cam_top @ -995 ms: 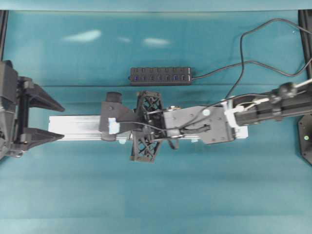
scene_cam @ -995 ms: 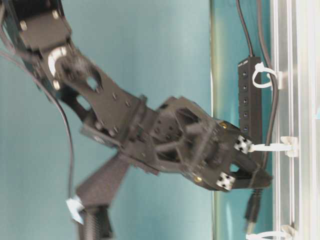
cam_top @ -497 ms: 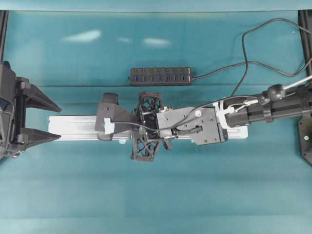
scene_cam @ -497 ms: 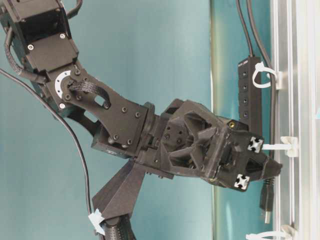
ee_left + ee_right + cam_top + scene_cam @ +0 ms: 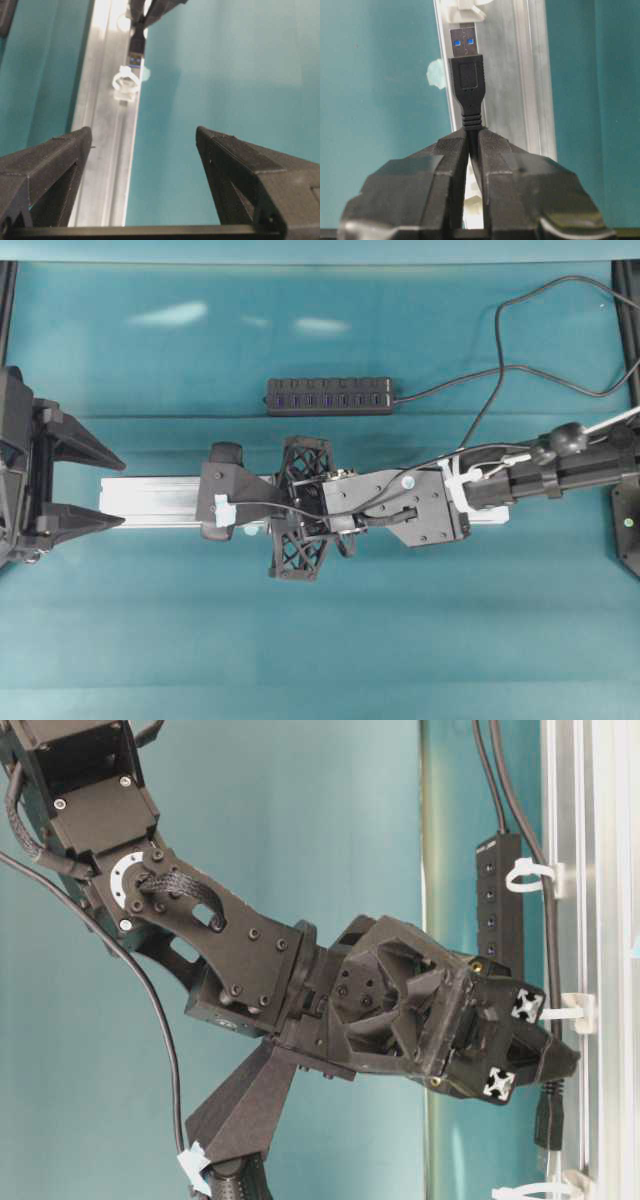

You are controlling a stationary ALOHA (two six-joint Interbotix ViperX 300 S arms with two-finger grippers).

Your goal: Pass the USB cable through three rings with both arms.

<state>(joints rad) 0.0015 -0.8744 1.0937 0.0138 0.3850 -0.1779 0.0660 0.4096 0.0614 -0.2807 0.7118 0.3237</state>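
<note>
My right gripper (image 5: 474, 132) is shut on the black USB cable just behind its plug (image 5: 467, 75). It holds the plug level over the silver rail (image 5: 520, 75), its blue-tipped end close to a white ring (image 5: 462, 10). In the table-level view the gripper (image 5: 560, 1065) sits beside the middle ring (image 5: 568, 1010). The cable (image 5: 548, 940) runs through the top ring (image 5: 530, 873), and the plug (image 5: 548, 1120) points at the lowest ring (image 5: 530, 1188). My left gripper (image 5: 145, 130) is open and empty, facing that ring (image 5: 125, 82) and the plug (image 5: 136, 47). It is also open at the left of the overhead view (image 5: 120, 488).
A black multi-port hub (image 5: 328, 397) lies behind the rail (image 5: 160, 502), with its cord looping at the back right (image 5: 520, 340). A pale-blue tab (image 5: 436, 74) sticks out beside the rail. My right arm (image 5: 400, 502) lies along the rail's middle.
My right gripper has lowered the plug a little towards the rail, still beside the middle ring and pointing at the last ring. My left gripper has stayed open and nearly still.
</note>
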